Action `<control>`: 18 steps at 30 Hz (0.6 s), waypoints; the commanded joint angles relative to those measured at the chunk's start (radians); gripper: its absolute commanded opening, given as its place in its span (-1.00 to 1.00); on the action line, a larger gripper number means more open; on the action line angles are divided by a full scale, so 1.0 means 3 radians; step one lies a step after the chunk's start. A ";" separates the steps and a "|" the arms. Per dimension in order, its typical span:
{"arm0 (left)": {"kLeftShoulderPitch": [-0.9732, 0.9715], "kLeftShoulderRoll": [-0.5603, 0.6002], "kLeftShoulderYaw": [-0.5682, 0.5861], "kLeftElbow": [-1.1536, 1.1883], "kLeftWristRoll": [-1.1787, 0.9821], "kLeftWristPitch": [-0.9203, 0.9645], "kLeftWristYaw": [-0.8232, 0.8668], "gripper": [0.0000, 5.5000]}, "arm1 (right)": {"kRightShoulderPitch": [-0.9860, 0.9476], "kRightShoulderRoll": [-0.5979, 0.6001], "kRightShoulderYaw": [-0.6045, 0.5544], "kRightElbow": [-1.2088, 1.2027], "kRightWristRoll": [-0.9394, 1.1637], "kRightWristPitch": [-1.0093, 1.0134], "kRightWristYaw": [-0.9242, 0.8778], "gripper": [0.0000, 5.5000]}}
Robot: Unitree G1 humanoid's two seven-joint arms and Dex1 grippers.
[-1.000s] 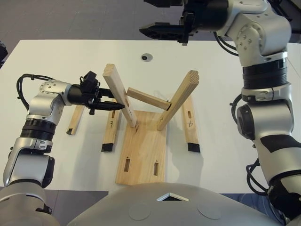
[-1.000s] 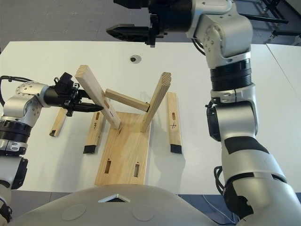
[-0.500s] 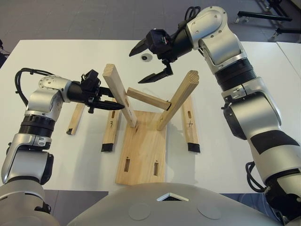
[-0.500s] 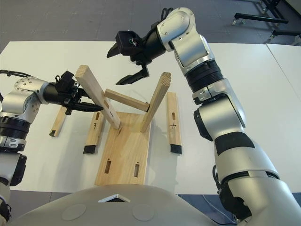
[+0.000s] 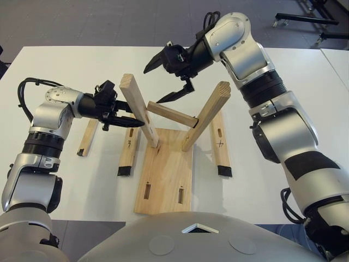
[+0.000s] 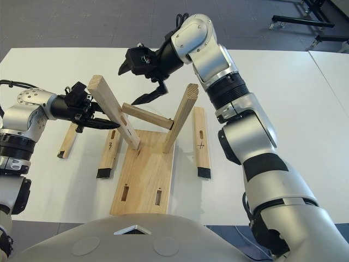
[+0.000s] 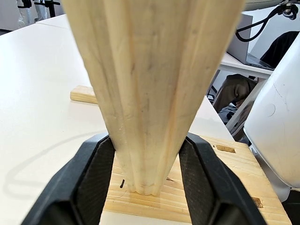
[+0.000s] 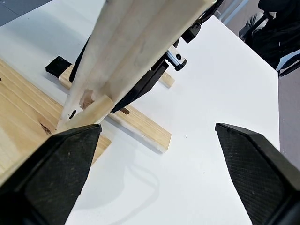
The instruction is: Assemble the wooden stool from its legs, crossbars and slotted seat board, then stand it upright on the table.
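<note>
**Right hand swings in over the crossbar**

Within the last second our right hand (image 5: 154, 84) has come down from high over the far edge of the surface (image 5: 92, 185). It now hovers, fingers spread wide, close over the crossbar (image 5: 172, 113) that juts from the right standing leg. Our left hand (image 5: 136, 121) stays clamped on the left standing leg (image 5: 135, 101), which leans in the seat board (image 5: 166, 180). We judge the crossbar joint is next to be steadied. One loose leg (image 5: 220, 143) bears a pencilled cross; another (image 5: 129, 150) carries a mark we cannot read.

White table (image 5: 54, 65) on dark grey floor (image 5: 82, 22)
</note>
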 commanded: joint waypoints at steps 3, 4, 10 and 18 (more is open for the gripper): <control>0.0161 -0.0002 -0.0205 0.0150 0.0421 0.0045 0.0096 -0.26 | -0.0047 0.0038 -0.0019 0.0093 -0.0099 -0.0087 -0.0045 0.63; 0.0160 -0.0001 -0.0205 0.0157 0.0424 0.0039 0.0094 -0.26 | -0.0012 0.0019 -0.0006 0.0030 -0.0071 -0.0044 0.0043 0.63; 0.0140 0.0002 -0.0210 0.0204 0.0434 0.0013 0.0086 -0.26 | 0.0109 -0.0092 0.0051 -0.0246 -0.0041 0.0123 0.0396 0.63; 0.0084 0.0005 -0.0245 0.0240 0.0433 0.0006 0.0069 -0.26 | 0.0148 -0.0037 0.0055 -0.0316 -0.0116 0.0074 0.0287 0.63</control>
